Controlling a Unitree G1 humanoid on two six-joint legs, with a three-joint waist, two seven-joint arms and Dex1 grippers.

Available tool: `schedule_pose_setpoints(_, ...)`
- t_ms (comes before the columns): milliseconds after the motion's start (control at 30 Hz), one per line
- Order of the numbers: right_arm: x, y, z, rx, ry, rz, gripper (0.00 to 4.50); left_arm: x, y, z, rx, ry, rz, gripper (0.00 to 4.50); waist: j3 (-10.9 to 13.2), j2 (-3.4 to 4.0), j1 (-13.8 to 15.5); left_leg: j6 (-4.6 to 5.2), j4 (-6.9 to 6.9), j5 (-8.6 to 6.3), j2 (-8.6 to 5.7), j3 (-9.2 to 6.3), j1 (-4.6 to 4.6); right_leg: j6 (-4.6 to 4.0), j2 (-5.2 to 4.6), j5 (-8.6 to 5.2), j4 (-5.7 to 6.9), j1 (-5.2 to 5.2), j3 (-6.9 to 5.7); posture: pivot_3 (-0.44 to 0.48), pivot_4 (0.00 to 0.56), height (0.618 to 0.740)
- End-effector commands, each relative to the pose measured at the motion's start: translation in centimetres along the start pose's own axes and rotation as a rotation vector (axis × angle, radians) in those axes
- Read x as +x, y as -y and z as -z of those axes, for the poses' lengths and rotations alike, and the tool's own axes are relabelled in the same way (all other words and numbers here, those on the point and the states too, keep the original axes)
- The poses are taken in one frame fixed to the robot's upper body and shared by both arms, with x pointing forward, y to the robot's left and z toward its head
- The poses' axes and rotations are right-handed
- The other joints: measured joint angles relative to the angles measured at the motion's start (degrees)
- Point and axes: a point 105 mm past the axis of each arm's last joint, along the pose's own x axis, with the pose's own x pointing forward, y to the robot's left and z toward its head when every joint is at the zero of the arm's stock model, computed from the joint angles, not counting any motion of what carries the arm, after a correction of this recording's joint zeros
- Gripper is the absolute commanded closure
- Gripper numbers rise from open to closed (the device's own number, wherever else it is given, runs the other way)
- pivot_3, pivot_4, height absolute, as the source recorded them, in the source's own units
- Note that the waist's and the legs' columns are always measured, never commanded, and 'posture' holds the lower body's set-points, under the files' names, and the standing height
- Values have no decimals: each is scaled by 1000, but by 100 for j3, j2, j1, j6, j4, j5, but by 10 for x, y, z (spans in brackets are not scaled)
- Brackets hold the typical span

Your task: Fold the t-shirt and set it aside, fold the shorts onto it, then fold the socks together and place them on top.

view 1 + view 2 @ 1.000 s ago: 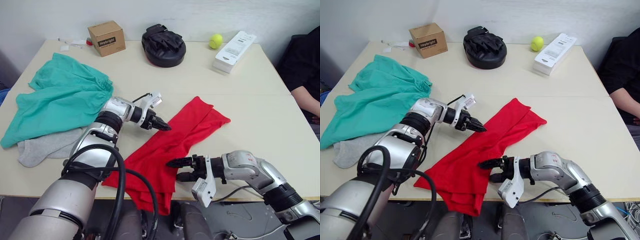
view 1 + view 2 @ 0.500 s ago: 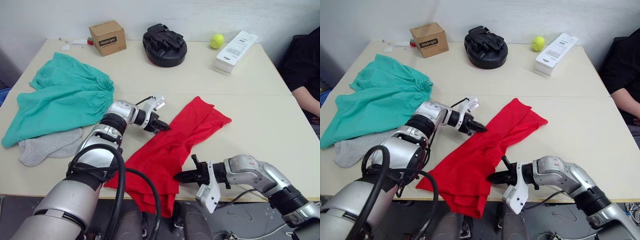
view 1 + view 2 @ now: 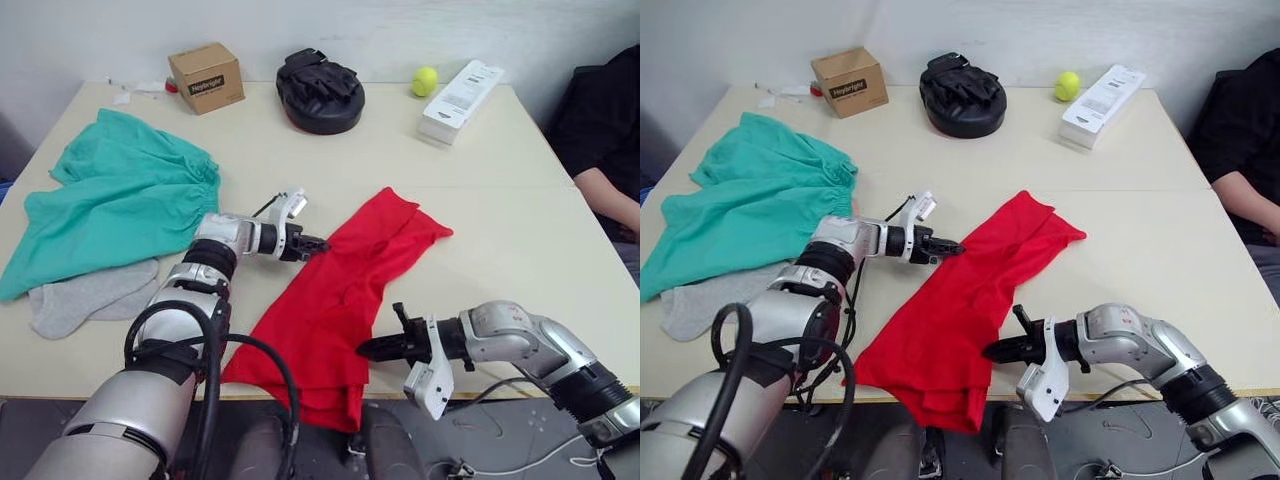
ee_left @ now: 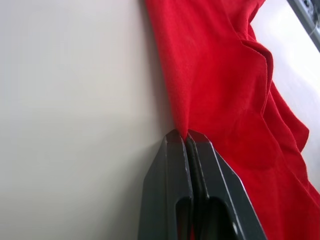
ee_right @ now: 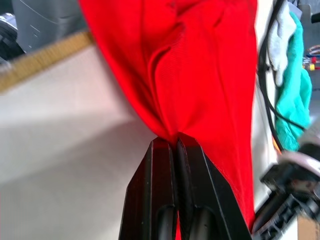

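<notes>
The red t-shirt [image 3: 335,300] lies crumpled in a long diagonal strip across the table's middle, and its near end hangs over the front edge. My left gripper [image 3: 318,243] is shut on the t-shirt's left edge [image 4: 186,136], near the far end. My right gripper [image 3: 365,349] is shut on a pinch of its right edge [image 5: 175,142], near the table front. The teal-green shorts [image 3: 110,205] lie spread at the left. The grey socks [image 3: 80,300] lie just in front of them, partly tucked under the shorts.
Along the back of the table stand a cardboard box [image 3: 205,77], a black padded mitt [image 3: 320,83], a tennis ball [image 3: 425,81] and a white carton [image 3: 460,87]. A person in black [image 3: 605,140] sits at the right edge. The table [image 3: 520,250] shows bare right of the t-shirt.
My right gripper's fingers have gone from open to shut on the t-shirt's right edge. The left gripper has settled onto the left edge. The whole view has shifted slightly.
</notes>
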Motion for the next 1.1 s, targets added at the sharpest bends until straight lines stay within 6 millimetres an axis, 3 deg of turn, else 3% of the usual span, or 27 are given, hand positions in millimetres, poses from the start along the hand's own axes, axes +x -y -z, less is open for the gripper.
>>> schedule_pose_setpoints(33,0,4,-4,-20,51,6,4481,-30,-28,21,-87,0,-172,4500,0,0,-39,-1,-2,0,1,1,5,-1,0,0,2,1,3,0,150,740)
schedule_pose_setpoints(267,3,2,-2,-51,111,-19,4481,-74,-17,52,-119,96,-309,4500,0,0,-113,-28,-16,-4,6,1,35,-22,11,-14,25,2,30,0,150,740)
schedule_pose_setpoints(433,4,1,3,-81,151,-54,4481,-97,2,70,-130,149,-386,4500,0,0,-75,-34,-16,-8,6,0,38,-25,11,-15,24,1,38,0,150,740)
schedule_pose_setpoints(600,1,1,12,-102,178,-93,4481,-114,7,80,-140,191,-464,4500,0,0,-12,-35,-14,-8,4,0,37,-25,9,-15,22,0,40,0,150,740)
schedule_pose_setpoints(767,-1,2,17,-115,206,-117,4481,-115,2,75,-116,202,-479,4500,0,0,-6,-35,-14,-8,3,-2,36,-25,8,-15,21,0,39,0,150,740)
schedule_pose_setpoints(1067,5,13,17,-71,220,-42,4481,-101,-13,44,64,146,-419,4500,0,1,6,-38,-14,-6,3,-4,34,-26,7,-15,24,-1,36,0,150,740)
schedule_pose_setpoints(1100,4,14,17,-62,215,-34,4495,-101,-12,42,91,136,-408,4299,1,1,3,-38,-15,-6,3,-4,32,-26,7,-15,23,-2,35,0,150,740)
